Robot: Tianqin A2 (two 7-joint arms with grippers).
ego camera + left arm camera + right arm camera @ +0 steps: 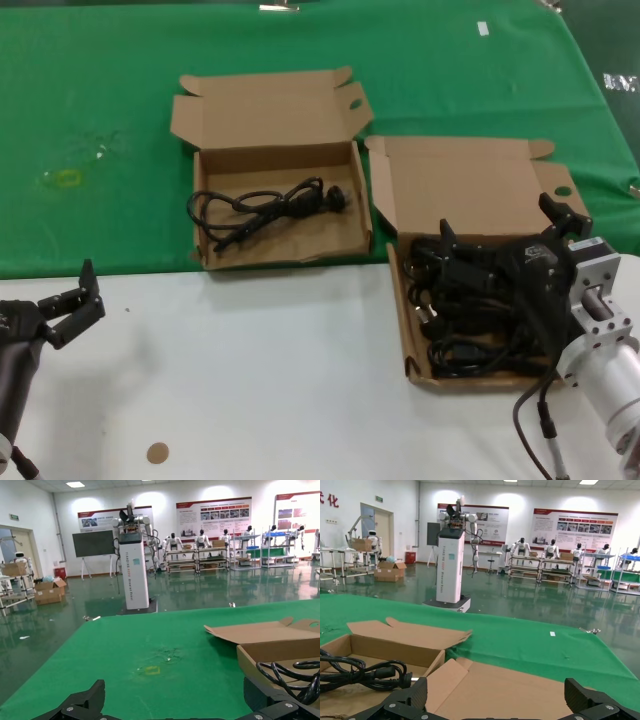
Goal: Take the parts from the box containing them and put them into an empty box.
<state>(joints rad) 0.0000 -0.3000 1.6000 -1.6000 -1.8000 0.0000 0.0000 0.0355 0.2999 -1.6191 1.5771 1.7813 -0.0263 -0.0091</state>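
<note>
The box containing the parts [470, 185] stands at the right with its lid open and a round hole in its side flap. Several black cords [470, 325] lie tangled in it. My right gripper [505, 228] hangs open just above that pile with nothing between its fingers; in its wrist view the gripper [497, 697] faces the box's lid [510, 685]. The other box [262, 110], with an oval slot in its flap, sits further left and holds one coiled cord [265, 205]. My left gripper [75, 300] waits open at the near left.
The right box straddles the line where the green cloth [450, 60] meets the white tabletop [250, 370]. A small brown disc [157, 453] lies near the front edge. A yellowish mark [65, 178] shows on the cloth at the left.
</note>
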